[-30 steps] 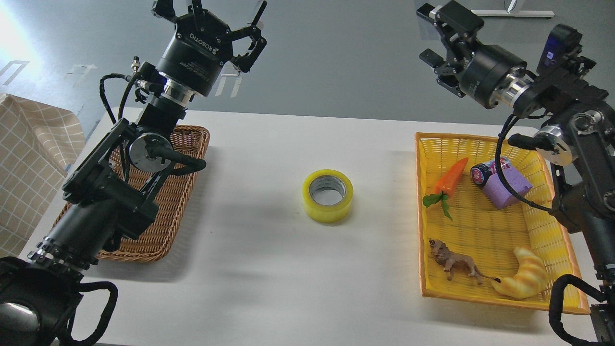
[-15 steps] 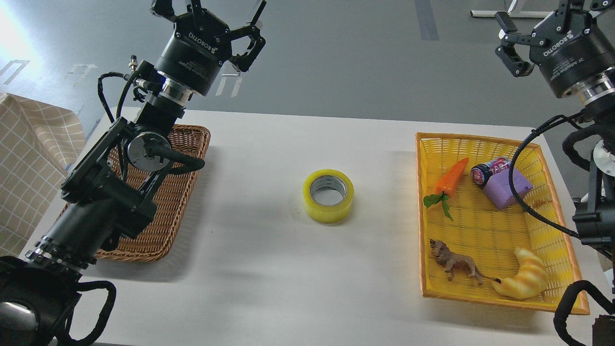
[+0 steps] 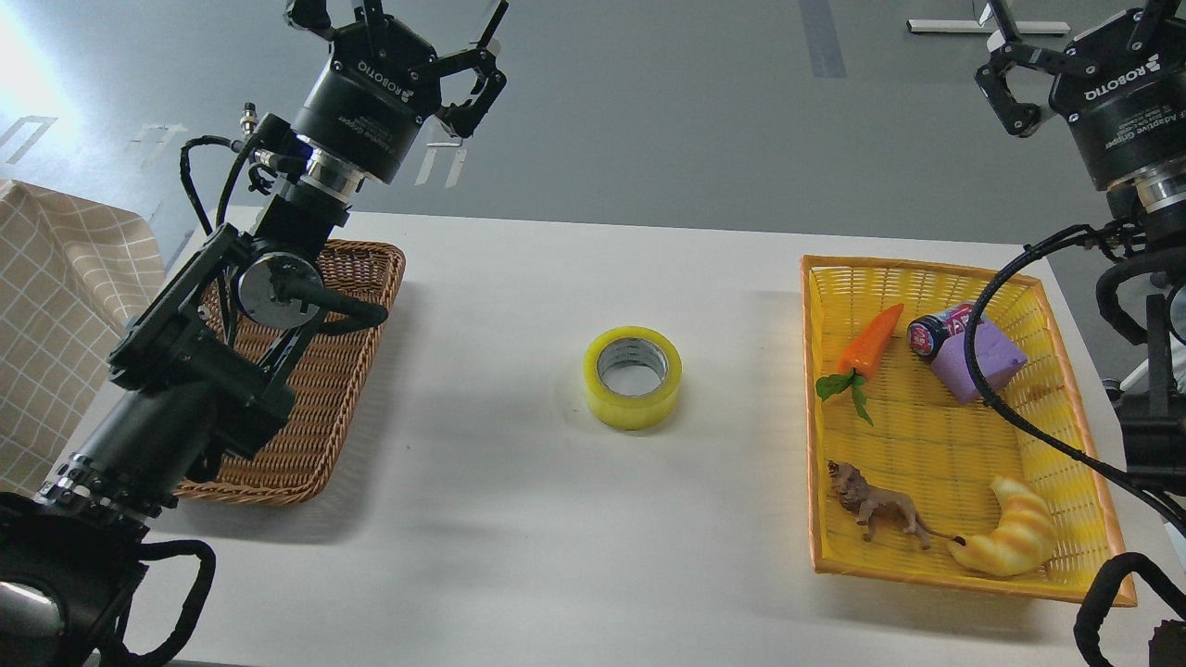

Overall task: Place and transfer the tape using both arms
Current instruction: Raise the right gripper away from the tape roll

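Note:
The tape (image 3: pixel 633 375), a yellow translucent roll with a grey printed core, lies flat on the white table (image 3: pixel 519 519) at its middle, with nothing touching it. My left gripper (image 3: pixel 398 18) is raised at the top left, far behind and to the left of the tape, with its fingers spread and empty. My right gripper (image 3: pixel 1075 23) is raised at the top right, above the far end of the yellow basket. Its fingers stand apart and hold nothing, and their tips run to the top edge of the view.
A brown wicker basket (image 3: pixel 352 389) lies at the left under my left arm. A yellow basket (image 3: pixel 927 426) at the right holds a carrot toy (image 3: pixel 869 341), a purple block (image 3: pixel 977 357), a lion figure (image 3: pixel 876 509) and a croissant toy (image 3: pixel 1015 537). A checked cloth (image 3: pixel 56 306) hangs at the far left.
My right arm has swung from pointing left over the basket's far end to upright at the right edge. My left arm has hardly moved. The tape has not moved.

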